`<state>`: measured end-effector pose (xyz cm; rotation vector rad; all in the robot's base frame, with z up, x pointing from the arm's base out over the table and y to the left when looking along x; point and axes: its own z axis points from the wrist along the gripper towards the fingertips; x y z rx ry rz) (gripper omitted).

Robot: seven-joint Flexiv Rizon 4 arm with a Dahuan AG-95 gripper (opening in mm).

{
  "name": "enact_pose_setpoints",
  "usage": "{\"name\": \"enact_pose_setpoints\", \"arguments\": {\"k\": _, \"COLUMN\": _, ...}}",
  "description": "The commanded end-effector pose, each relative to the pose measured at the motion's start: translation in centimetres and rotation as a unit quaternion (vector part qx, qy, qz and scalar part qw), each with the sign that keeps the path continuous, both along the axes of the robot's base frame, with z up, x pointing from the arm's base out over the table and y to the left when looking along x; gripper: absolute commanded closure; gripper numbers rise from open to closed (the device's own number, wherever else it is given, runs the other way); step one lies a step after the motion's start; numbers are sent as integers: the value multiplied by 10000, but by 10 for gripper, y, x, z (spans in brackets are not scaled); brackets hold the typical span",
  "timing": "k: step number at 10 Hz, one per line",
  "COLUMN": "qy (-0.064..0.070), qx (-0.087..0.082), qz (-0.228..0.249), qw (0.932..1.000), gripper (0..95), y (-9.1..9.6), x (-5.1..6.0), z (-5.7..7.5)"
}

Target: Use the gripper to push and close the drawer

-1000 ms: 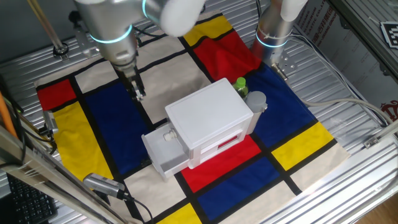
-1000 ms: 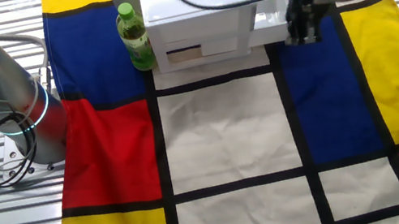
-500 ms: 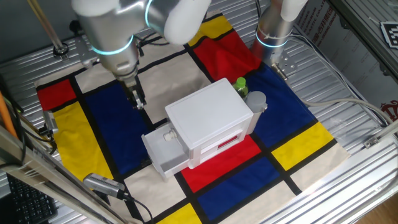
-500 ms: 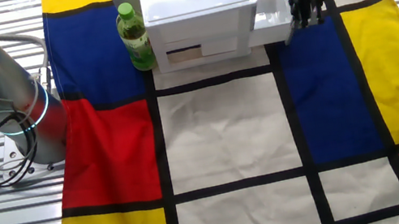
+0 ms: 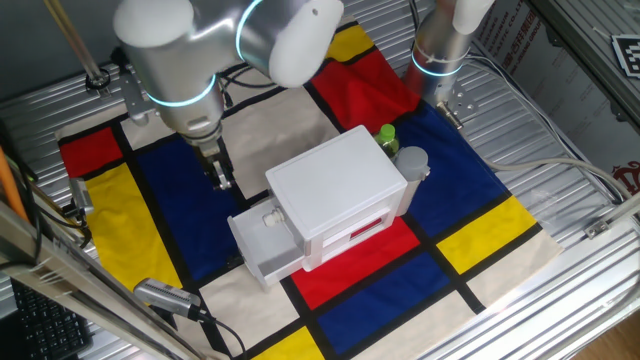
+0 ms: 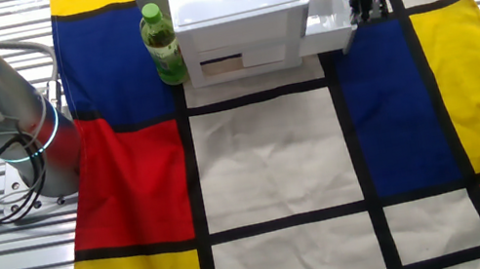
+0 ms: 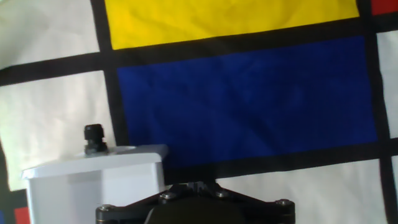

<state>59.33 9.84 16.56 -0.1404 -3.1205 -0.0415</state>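
The pale drawer (image 5: 263, 241) stands pulled out of the white cabinet (image 5: 338, 182), its small knob facing left. In the other fixed view the drawer (image 6: 326, 12) sticks out on the cabinet's right. My black gripper (image 5: 222, 180) hangs from the silver arm just off the drawer's front, over the blue cloth patch, fingers close together and empty. In the other fixed view the gripper (image 6: 364, 6) is right beside the drawer's front face. The hand view shows the drawer (image 7: 93, 183) with its dark knob (image 7: 94, 138) at lower left; the fingertips are hidden there.
A green bottle (image 5: 388, 138) and a grey cup (image 5: 412, 162) stand behind the cabinet. A second silver arm base (image 5: 440, 50) stands at the back right. A coloured patchwork cloth (image 5: 150, 230) covers the table. A grey tool (image 5: 165, 295) lies at the front left.
My gripper has moved across the blue patch toward the drawer's front. The drawer has not moved.
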Motion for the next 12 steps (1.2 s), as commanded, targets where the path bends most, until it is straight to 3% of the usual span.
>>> {"name": "enact_pose_setpoints", "arguments": {"k": 1, "qy": -104, "qx": 14, "qz": -71, "qw": 9999, "gripper": 950, "y": 12, "x": 5, "z": 0}}
{"name": "enact_pose_setpoints", "arguments": {"k": 11, "qy": -184, "qx": -20, "qz": -228, "qw": 9996, "gripper": 950, "y": 56, "x": 36, "z": -15}}
{"name": "enact_pose_setpoints", "arguments": {"k": 12, "qy": -262, "qx": -3, "qz": -170, "qw": 9995, "gripper": 950, "y": 56, "x": 36, "z": -21}}
